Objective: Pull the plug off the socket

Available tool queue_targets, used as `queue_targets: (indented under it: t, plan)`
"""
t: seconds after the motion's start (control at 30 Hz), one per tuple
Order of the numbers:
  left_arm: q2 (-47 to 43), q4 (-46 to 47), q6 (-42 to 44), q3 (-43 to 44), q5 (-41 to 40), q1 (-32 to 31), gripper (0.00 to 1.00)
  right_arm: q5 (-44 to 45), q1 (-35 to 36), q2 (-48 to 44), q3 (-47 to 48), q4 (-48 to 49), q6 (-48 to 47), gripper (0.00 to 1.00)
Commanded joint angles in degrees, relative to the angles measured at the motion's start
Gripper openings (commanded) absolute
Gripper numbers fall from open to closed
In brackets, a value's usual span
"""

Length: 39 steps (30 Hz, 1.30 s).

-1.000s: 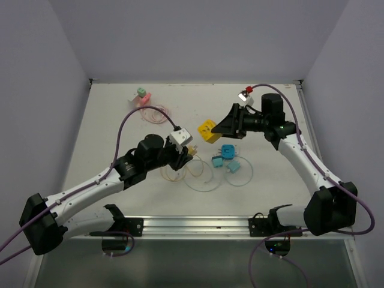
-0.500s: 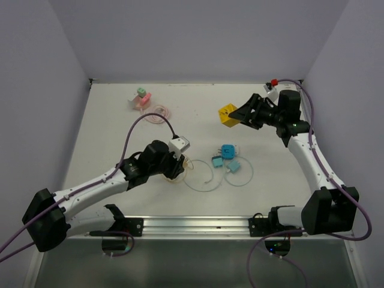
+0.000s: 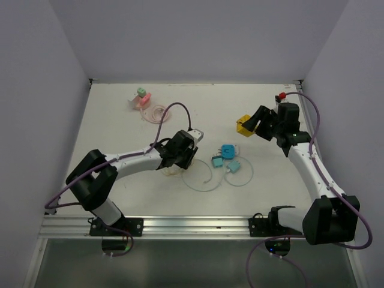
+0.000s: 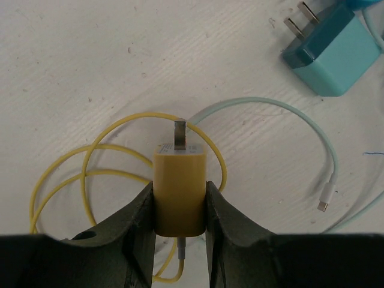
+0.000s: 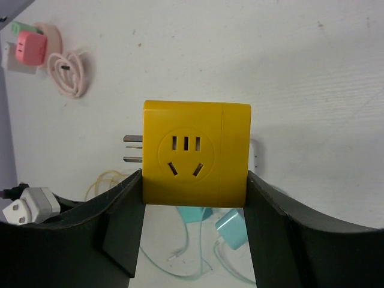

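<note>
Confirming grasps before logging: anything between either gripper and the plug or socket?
Nothing visible. The left gripper has its jaws straight on the sides of the plug; the right gripper clamps the sides of the socket. Plug and socket are apart, and the socket's visible holes are empty.

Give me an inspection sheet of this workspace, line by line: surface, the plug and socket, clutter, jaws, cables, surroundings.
surface: white table, lightly scuffed.
job's things: yellow plug and yellow socket are apart; the socket's face holds nothing.
clutter: teal chargers mid-table; pink plug set at the far left.
jaws: left jaws clamp the yellow plug; right jaws clamp the yellow socket.
cables: yellow cable looped on the table by the plug; teal cable beside it; pink coil near the pink plug set; purple arm cables.
surroundings: plain grey walls; nothing else seen.
</note>
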Motion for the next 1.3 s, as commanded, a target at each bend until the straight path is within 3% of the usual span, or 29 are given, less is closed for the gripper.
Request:
queue_targets:
  t: [0.0, 0.07, 0.3, 0.4, 0.43, 0.63, 0.87, 1.0, 1.13, 1.27]
  plan:
    - [3.5, -0.3, -1.6, 3.7, -1.7, 0.5, 0.31, 6.9, -0.1, -2.6, 0.0, 0.1, -3.1, 0.00]
    - [4.5, -0.5, -2.1, 4.5, -1.3, 0.5, 0.43, 8.7, -0.1, -2.7, -0.3, -0.6, -3.6, 0.00]
    - [5.2, -1.7, -3.8, 6.0, 1.3, 0.7, 0.62, 12.6, -0.1, -0.9, -1.7, -0.1, -4.2, 0.00]
    - [2.6, -3.2, -4.8, 7.9, 2.8, 1.3, 0.73, 14.2, 0.0, 0.5, -1.7, -0.5, -4.3, 0.00]
    - [1.8, -3.7, -5.1, 8.5, 3.5, 1.5, 0.81, 14.6, 0.0, 0.9, -1.6, -1.0, -4.8, 0.00]
    - [-3.8, -8.1, -4.7, 13.1, 8.2, 6.7, 0.94, 17.3, 0.0, 4.4, 0.4, -1.3, -6.0, 0.00]
    - [-9.4, -11.6, -2.0, 14.2, 8.2, 20.4, 1.00, 25.1, 0.0, 9.7, 4.8, -1.8, -8.5, 0.00]
    - [-13.9, -9.8, -3.1, 8.6, 5.0, 30.4, 1.00, 29.5, 0.0, 13.9, 7.8, -1.8, -9.0, 0.00]
    - [-17.5, -2.8, -3.7, 0.4, -0.1, 32.2, 0.99, 33.9, -0.1, 18.5, 11.4, -0.9, -9.2, 0.00]
    - [-17.9, -2.9, -2.0, -2.4, -5.8, 32.5, 1.00, 36.5, 0.0, 24.8, 17.5, -1.6, -7.9, 0.00]
